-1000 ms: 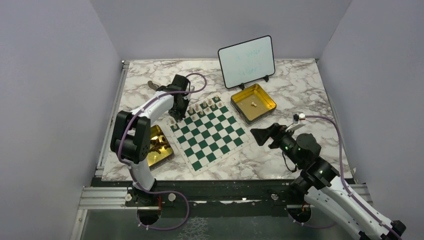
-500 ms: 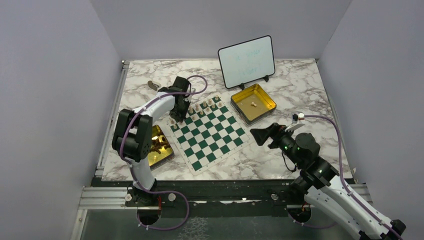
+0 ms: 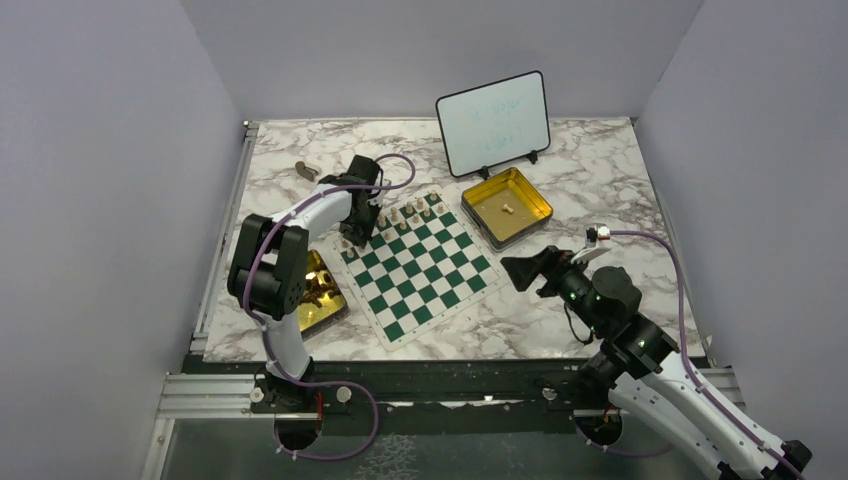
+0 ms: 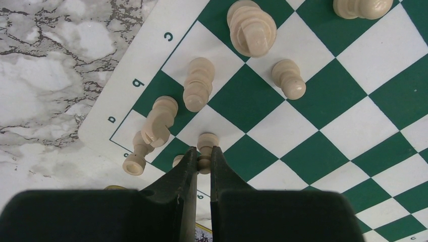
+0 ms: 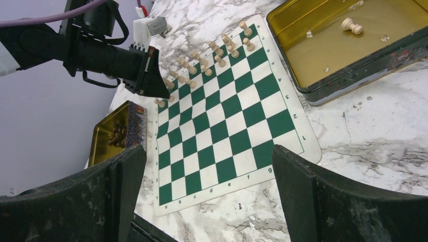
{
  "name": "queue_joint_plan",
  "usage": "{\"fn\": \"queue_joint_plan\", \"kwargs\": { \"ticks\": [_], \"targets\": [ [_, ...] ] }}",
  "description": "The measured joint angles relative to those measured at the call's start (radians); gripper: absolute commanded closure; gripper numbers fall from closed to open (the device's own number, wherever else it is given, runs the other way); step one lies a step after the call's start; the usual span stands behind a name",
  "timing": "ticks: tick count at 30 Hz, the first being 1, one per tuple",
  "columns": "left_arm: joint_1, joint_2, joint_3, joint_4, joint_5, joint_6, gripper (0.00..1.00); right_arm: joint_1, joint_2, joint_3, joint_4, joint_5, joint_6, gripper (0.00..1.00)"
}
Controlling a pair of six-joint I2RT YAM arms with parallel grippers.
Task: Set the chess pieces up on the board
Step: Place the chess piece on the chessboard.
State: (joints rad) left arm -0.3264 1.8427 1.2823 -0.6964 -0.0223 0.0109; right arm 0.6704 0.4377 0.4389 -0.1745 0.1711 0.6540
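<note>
The green and white board (image 3: 425, 268) lies mid-table. Pale chess pieces (image 3: 403, 214) stand in rows along its far edge. My left gripper (image 3: 360, 218) is over the board's far left corner. In the left wrist view it (image 4: 203, 160) is shut on a pale pawn (image 4: 207, 141), just above a white square. A rook (image 4: 160, 121), a bishop (image 4: 198, 83) and a tall piece (image 4: 251, 27) stand close by. One small piece (image 4: 134, 161) stands upright on the corner square. My right gripper (image 3: 524, 270) is open and empty off the board's right edge, and its wrist view (image 5: 208, 154) looks across the board (image 5: 222, 126) from beside it.
A gold tin (image 3: 530, 228) at the right holds one pale piece (image 3: 508, 209), also in the right wrist view (image 5: 352, 25). A gold tin (image 3: 337, 298) left of the board holds dark brown pieces. A framed whiteboard (image 3: 493, 122) stands at the back. A small brown object (image 3: 305, 169) lies far left.
My left arm has shifted slightly, bringing its gripper lower over the board's far left corner. The right arm has not moved.
</note>
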Motion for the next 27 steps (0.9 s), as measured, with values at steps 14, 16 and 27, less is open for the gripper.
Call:
{"fn": "queue_joint_plan", "kwargs": {
  "ticks": [14,16,27],
  "targets": [
    [0.005,0.0,0.0,0.0,0.04,-0.003,0.77,0.0,0.004,0.0,0.0,0.0,0.002,0.0],
    [0.005,0.0,0.0,0.0,0.045,-0.003,0.73,0.0,0.005,0.0,0.0,0.0,0.002,0.0],
    [0.005,-0.012,0.013,-0.001,0.078,-0.015,0.58,0.0,0.044,0.001,-0.001,0.0,0.003,0.0]
  ]
}}
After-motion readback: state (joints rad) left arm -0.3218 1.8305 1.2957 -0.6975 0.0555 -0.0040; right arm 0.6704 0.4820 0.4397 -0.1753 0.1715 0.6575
